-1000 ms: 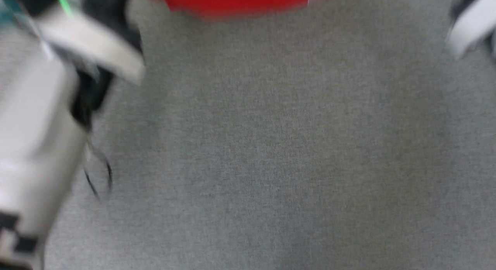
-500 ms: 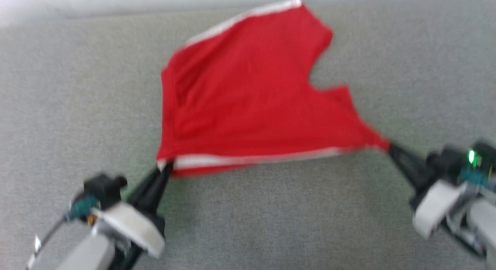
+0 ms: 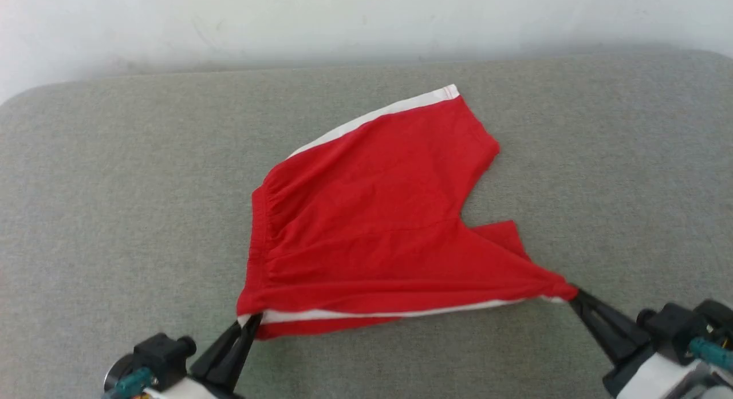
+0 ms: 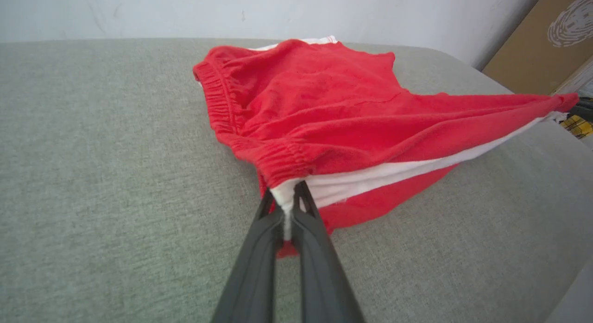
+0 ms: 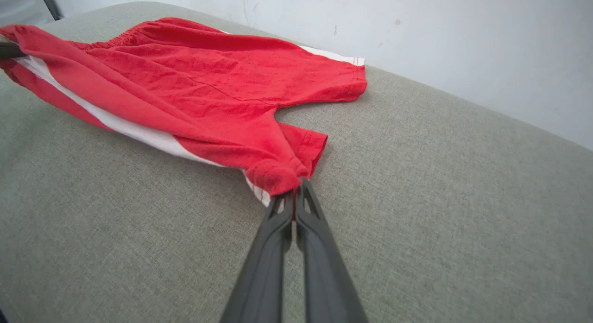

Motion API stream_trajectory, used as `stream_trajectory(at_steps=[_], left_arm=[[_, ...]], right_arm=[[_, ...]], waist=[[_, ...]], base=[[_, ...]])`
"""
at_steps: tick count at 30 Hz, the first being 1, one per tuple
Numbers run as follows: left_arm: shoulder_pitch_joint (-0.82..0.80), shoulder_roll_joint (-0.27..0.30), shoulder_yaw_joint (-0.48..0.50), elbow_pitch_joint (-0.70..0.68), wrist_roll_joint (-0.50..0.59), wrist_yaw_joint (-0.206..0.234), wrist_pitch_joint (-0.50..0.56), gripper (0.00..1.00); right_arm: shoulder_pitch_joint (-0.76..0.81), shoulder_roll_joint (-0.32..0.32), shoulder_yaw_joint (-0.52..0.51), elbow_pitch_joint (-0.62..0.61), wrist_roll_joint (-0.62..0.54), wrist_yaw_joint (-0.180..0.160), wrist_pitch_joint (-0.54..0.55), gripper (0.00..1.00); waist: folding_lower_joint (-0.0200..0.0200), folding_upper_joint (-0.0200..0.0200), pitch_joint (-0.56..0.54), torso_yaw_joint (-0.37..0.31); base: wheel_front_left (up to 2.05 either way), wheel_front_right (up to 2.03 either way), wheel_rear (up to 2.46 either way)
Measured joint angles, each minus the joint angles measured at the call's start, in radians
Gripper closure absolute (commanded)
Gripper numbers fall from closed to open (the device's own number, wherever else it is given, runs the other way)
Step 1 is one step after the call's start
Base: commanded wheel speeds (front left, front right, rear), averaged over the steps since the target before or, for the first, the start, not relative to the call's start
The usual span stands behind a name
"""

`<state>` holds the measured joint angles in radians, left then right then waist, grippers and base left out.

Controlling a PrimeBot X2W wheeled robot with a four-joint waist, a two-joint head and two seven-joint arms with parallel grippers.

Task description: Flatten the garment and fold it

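**Item:** garment (image 3: 372,216), red shorts with a white side stripe (image 3: 401,314).

**Position:** I see it over the middle of the grey cushion (image 3: 114,187). One leg lies flat toward the cushion's far edge. The striped near side is raised a little off the cushion and drawn taut between my two grippers.

**Waistband (image 3: 260,238):** gathered, toward the cushion's left side.

**Left gripper (image 3: 250,322):** over the cushion's near-left part, clamped on the waistband corner where the stripe ends. White fabric is pinched between its fingers.

**Right gripper (image 3: 574,294):** over the cushion's near-right part, clenched on the bunched hem corner of the nearer leg.
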<state>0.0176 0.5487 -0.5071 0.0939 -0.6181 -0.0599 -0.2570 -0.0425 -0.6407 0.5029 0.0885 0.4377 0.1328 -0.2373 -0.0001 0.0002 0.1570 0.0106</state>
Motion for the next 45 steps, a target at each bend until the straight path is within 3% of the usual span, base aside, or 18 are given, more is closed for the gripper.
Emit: stream_trajectory(at_steps=[6, 12, 19, 29, 37, 43, 44, 45], left_arm=[[-0.106, -0.026, 0.02, -0.045, 0.03, -0.002, 0.0, 1.0], [-0.255, -0.065, 0.071, -0.022, 0.065, -0.028, 0.0, 1.0], [-0.399, -0.124, 0.131, 0.06, 0.11, -0.044, 0.0, 1.0], [-0.522, -0.207, 0.156, 0.164, 0.197, -0.045, 0.0, 1.0], [-0.593, -0.26, 0.167, 0.203, 0.248, -0.051, -0.007, 1.0], [-0.606, -0.283, 0.169, 0.203, 0.275, -0.055, -0.007, 1.0], [-0.603, -0.286, 0.17, 0.204, 0.279, -0.055, -0.007, 0.93], [-0.597, -0.287, 0.173, 0.203, 0.284, -0.055, -0.007, 0.16]], right_arm=[[-0.108, 0.004, -0.076, -0.071, -0.065, 0.0, 0.043, 1.0], [-0.334, -0.028, -0.063, -0.049, -0.086, 0.0, 0.1, 1.0], [-0.646, -0.059, 0.056, 0.092, -0.078, 0.0, 0.15, 1.0], [-1.052, 0.021, 0.284, 0.411, -0.041, 0.0, 0.21, 1.0], [-1.206, 0.086, 0.454, 0.639, 0.026, 0.0, 0.262, 1.0], [-1.266, 0.077, 0.559, 0.691, 0.124, -0.003, 0.245, 1.0], [-1.267, 0.076, 0.572, 0.695, 0.141, -0.005, 0.235, 0.76], [-1.267, 0.072, 0.583, 0.698, 0.158, -0.005, 0.227, 0.53]], waist=[[0.0002, 0.0, 0.023, 0.028], [0.0003, 0.0, 0.083, 0.047], [0.0004, 0.0, 0.181, 0.07], [0.0004, 0.0, 0.341, 0.105], [0.0002, 0.0, 0.445, 0.148], [0.0002, 0.0, 0.461, 0.183], [0.0001, 0.0, 0.457, 0.185], [0.0001, 0.0, 0.451, 0.186]], base=[[0.0, 0.0, 0.0], [0.0, 0.0, 0.0], [0.0, 0.0, 0.0], [0.0, 0.0, 0.0], [0.0, 0.0, 0.0], [0.0, 0.0, 0.0], [0.0, 0.0, 0.0], [0.0, 0.0, 0.0]])
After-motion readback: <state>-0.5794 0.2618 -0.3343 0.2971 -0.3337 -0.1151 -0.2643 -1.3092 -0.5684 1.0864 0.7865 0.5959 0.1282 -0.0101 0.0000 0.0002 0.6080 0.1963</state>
